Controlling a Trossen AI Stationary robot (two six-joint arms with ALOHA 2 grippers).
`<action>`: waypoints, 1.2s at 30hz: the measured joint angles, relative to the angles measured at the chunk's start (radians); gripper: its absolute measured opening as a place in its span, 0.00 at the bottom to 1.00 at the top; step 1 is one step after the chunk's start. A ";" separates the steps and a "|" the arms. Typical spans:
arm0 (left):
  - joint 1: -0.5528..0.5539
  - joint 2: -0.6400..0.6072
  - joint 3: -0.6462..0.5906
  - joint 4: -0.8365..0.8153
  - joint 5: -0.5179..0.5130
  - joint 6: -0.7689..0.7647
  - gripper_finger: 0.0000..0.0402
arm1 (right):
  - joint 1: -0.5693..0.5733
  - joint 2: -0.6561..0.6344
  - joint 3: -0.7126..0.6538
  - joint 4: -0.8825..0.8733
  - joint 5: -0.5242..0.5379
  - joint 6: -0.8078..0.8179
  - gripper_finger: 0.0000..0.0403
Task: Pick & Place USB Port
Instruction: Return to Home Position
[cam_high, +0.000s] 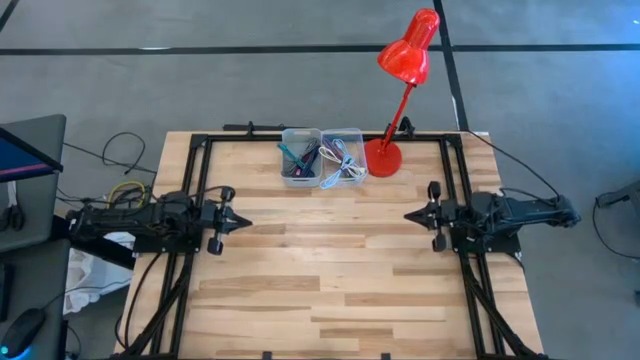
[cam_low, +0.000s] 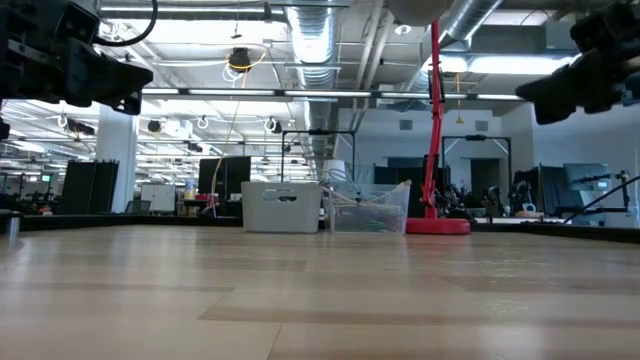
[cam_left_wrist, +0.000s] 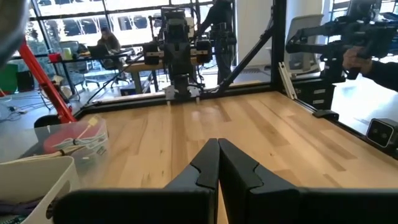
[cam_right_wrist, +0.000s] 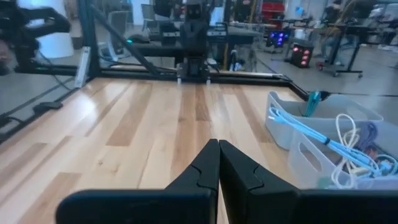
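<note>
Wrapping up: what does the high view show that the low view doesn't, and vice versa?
Only the high view: cables inside the gray bin, and the left hand and right hand, both shut, facing each other across the table. Only the low view: the room behind the table. Both: gray bin and transparent bin side by side, red lamp beside them.
</note>
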 joint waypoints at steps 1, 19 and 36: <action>0.000 0.002 0.000 0.000 0.000 -0.002 0.01 | -0.001 0.000 -0.023 0.025 0.012 0.000 0.00; -0.001 0.080 0.000 0.007 -0.004 -0.012 0.01 | 0.000 0.000 -0.045 0.095 0.009 -0.064 0.00; 0.000 0.077 -0.001 0.085 -0.087 0.072 0.01 | -0.001 0.000 0.066 -0.069 0.045 -0.101 0.00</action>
